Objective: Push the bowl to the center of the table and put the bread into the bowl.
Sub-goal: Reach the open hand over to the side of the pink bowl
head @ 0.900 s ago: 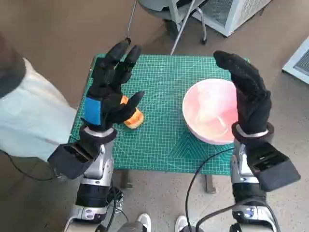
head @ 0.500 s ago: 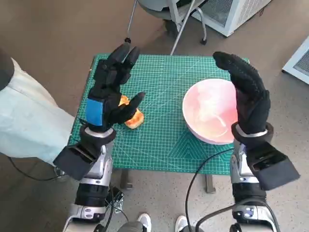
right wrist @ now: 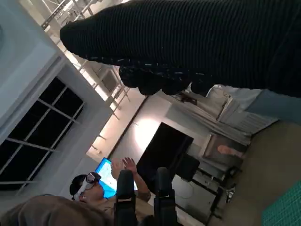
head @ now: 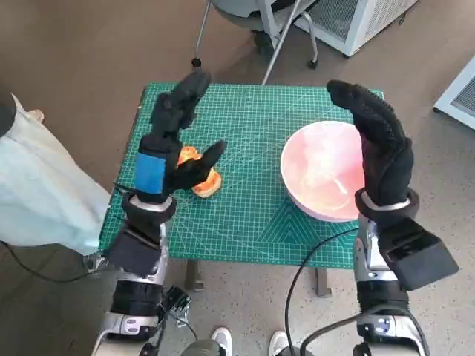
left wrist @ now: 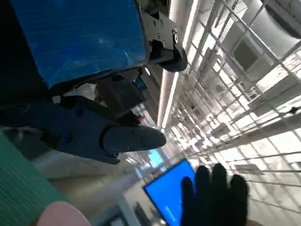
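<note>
With fingers spread and holding nothing, the left hand (head: pixel 173 144) hangs over the bread (head: pixel 200 175) on the green surface (head: pixel 249 211), while the right hand (head: pixel 379 144), likewise open and empty, is raised well above the pink bowl's (head: pixel 320 178) rim.

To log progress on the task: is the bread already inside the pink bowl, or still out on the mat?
Out. The bread lies on the green mat, apart from the pink bowl.
</note>
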Robot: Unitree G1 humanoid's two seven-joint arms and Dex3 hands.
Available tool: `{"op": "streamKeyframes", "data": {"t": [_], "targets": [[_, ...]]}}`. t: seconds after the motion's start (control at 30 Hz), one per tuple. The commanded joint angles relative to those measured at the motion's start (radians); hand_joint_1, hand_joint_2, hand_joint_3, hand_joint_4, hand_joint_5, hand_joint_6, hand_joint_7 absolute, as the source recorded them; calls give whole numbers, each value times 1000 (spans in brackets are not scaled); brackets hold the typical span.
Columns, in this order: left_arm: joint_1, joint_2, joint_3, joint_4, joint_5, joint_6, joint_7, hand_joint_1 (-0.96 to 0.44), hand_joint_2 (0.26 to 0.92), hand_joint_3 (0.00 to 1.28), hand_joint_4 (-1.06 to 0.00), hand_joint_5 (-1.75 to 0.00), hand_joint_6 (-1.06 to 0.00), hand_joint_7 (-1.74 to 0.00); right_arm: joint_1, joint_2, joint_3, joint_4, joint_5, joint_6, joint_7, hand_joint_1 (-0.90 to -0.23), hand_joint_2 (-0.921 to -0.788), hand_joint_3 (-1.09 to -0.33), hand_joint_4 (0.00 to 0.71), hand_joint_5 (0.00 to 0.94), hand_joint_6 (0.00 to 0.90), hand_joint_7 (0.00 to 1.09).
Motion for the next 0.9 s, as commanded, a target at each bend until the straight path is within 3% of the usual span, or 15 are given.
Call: {"op": "streamKeyframes", "data": {"t": [0.03, 0.9], "targets": [[5, 21, -12, 0, 71, -7, 68, -310, 921, 218, -409, -10, -188, -501, 15, 5, 0, 16, 4, 4, 2, -547, -921, -797, 338, 0, 4, 777], [-10, 30, -44, 43, -77, -17, -4, -328, 921, 236, -402, -5, -163, -516, 14, 7, -8, 53, 16, -18, 4, -548, -921, -795, 339, 0, 4, 779]]}}
